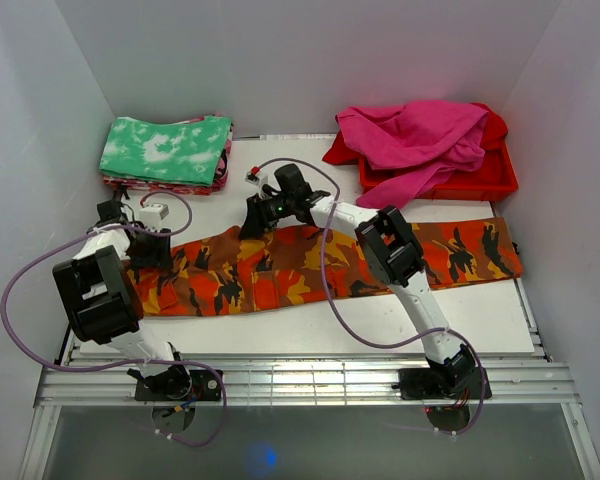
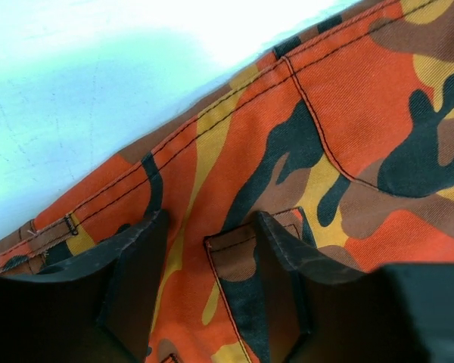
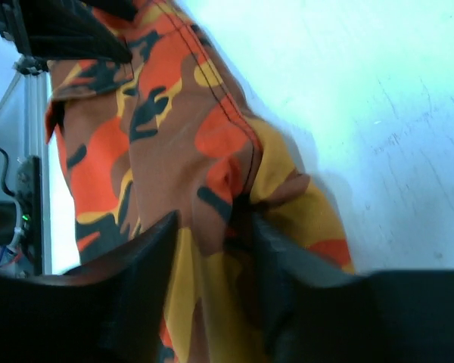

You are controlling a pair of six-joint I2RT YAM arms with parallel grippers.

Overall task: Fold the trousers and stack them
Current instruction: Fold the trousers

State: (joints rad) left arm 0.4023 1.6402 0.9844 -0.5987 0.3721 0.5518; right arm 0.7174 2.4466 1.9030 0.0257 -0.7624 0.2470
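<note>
The camouflage trousers (image 1: 280, 275) lie stretched flat, left to right, across the white table. My left gripper (image 1: 145, 250) is pressed down on their left end near the waistband. In the left wrist view its jaws (image 2: 212, 227) stand apart over flat cloth (image 2: 363, 113), with a pocket corner (image 2: 238, 257) between them. My right gripper (image 1: 252, 228) sits at the trousers' far edge, left of the middle. In the right wrist view it (image 3: 212, 227) has a raised fold of the cloth (image 3: 166, 98) bunched between its fingers, which stand open around it.
A folded green-and-white cloth (image 1: 167, 150) tops a stack at the back left. A red tray (image 1: 480, 182) at the back right holds a magenta garment (image 1: 415, 140). White walls close in three sides. A metal rail (image 1: 310, 380) runs along the near edge.
</note>
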